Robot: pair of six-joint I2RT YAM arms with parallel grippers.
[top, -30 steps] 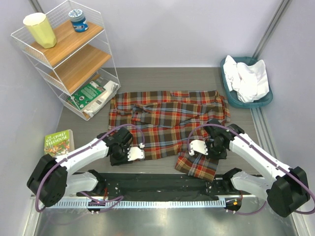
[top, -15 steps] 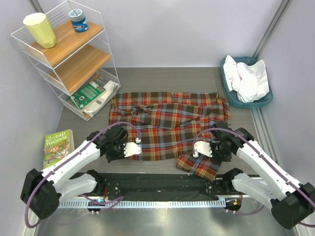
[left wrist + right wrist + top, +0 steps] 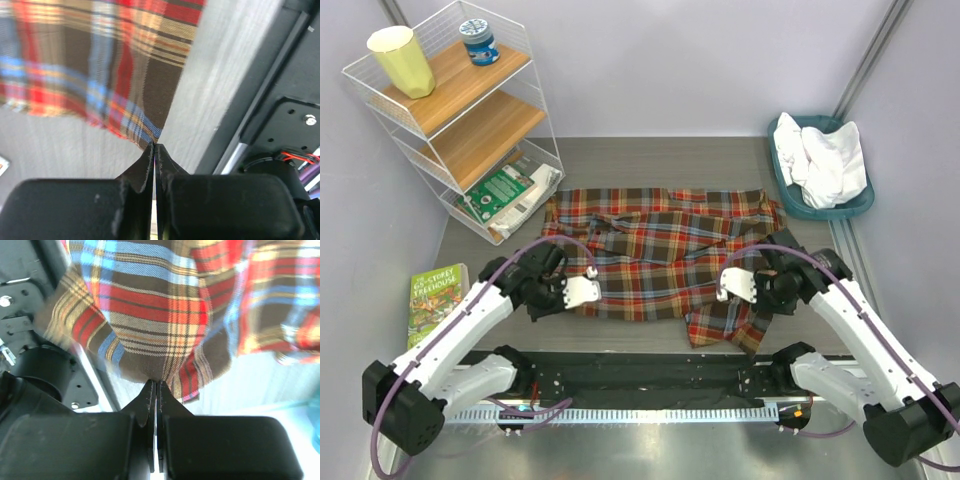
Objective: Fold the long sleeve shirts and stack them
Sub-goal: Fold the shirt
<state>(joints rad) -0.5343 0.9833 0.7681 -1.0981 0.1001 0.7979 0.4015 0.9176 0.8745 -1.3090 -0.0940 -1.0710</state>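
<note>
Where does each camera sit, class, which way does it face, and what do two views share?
Top external: above and behind the robot, looking down on the table; both arms show.
Left wrist: on that wrist, looking along the left tool, shut on the plaid shirt.
Right wrist: likewise, right tool shut on the same shirt.
Shared: all three show the plaid shirt.

Left claw (image 3: 596, 292), right claw (image 3: 723, 289) clamped tight (both pointing down).

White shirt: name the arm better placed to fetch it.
Right, probably: the white shirt lies in the basket, nearer the right gripper than the left gripper; both pinch the plaid shirt.
</note>
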